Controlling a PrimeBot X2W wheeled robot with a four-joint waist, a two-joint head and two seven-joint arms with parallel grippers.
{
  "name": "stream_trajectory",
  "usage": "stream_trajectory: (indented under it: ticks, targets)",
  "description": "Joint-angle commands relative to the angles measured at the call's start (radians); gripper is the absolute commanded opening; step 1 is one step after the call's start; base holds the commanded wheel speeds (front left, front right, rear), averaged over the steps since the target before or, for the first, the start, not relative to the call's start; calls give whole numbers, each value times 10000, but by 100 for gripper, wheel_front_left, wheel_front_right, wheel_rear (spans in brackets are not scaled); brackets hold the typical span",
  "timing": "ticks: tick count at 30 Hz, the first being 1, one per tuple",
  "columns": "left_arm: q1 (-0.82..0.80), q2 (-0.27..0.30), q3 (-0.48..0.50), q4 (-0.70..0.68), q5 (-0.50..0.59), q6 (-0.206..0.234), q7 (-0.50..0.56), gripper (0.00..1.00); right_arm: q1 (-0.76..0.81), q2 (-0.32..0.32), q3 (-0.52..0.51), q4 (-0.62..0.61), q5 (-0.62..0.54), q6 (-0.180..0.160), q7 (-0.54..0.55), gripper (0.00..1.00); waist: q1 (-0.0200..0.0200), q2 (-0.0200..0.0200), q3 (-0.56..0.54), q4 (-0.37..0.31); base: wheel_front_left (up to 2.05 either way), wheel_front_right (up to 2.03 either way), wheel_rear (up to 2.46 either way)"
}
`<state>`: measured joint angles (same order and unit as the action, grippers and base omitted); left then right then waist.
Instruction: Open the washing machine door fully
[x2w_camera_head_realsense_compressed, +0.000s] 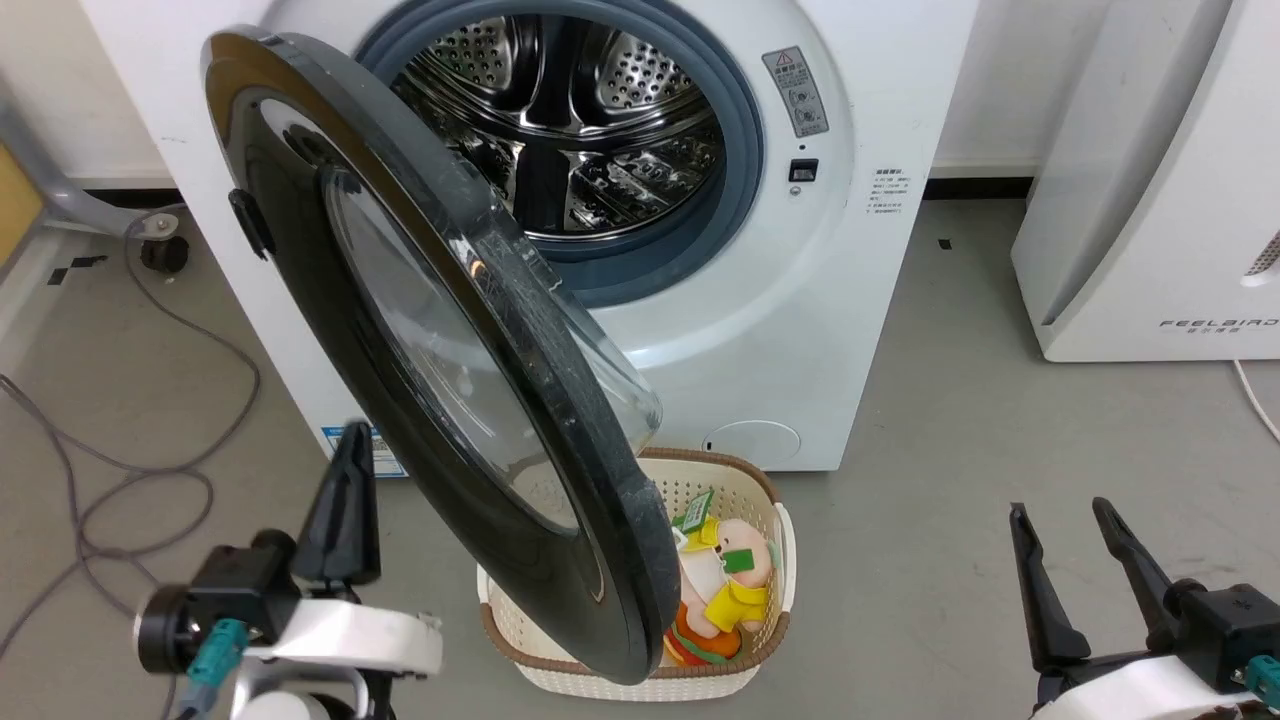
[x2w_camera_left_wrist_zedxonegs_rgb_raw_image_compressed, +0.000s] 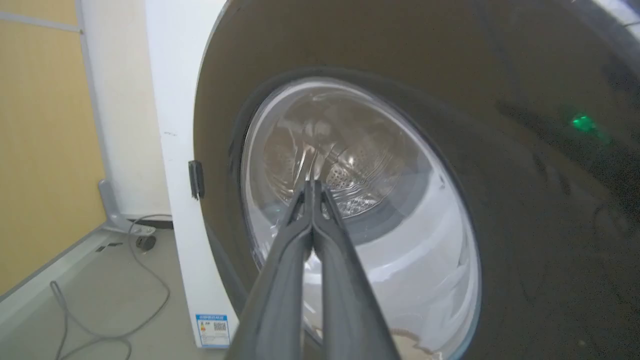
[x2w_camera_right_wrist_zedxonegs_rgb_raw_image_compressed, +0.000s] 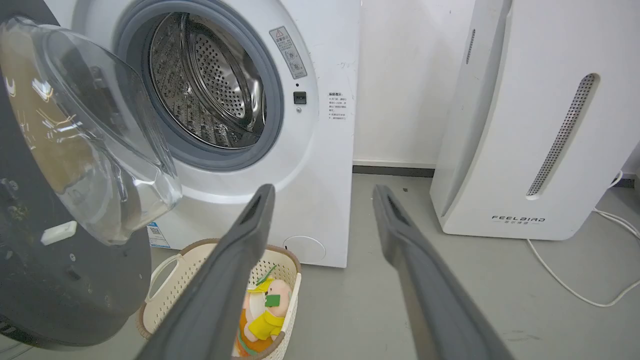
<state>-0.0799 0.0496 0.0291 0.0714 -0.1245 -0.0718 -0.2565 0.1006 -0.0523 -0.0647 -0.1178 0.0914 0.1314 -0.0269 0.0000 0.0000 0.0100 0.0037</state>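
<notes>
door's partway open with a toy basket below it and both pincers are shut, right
Not both. The right pincer is open, spread wide in the right wrist view; the left pincer is shut. The washing machine door and basket are as you say.

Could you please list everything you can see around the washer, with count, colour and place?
washing machine: 1, white, against the back wall
door: 1, black with clear glass centre, swung partly open on its left hinge
drum: 1, steel, inside the grey ring
blue label: 1, low on the machine's front
basket: 1, cream with brown rim, on the floor before the machine
soft toy: 1, yellow, pink and orange, in the basket
white appliance: 1, right of the machine
grey cable: loops, count unclear, floor at left
white cable: 1, floor at right
left gripper: 1, dark, shut, by the door's outer face
right gripper: 1, dark, open, lower right
</notes>
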Motion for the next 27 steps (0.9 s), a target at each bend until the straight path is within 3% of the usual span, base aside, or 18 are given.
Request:
stream_trajectory:
  ticks: [1,12,19,27]
  targets:
    - [-118,26,55,-221,66,43,-53,0,96,20,-24,40,45,-7,27,100,0,0,-33,19,0,0,0]
    - [-876,10,58,-3099,-164,138,-53,0,63,20,-67,1,-46,-7,148,100,0,0,-113,51,0,0,0]
    - [-1796,8,-904,-4962,133,53,-53,0,78,20,-28,-92,-363,-7,250,100,0,0,-17,36,0,0,0]
    - [-2012,8,-2244,-5843,81,-25,-53,0,93,20,-25,27,-521,-7,353,100,0,0,37,-116,0,0,0]
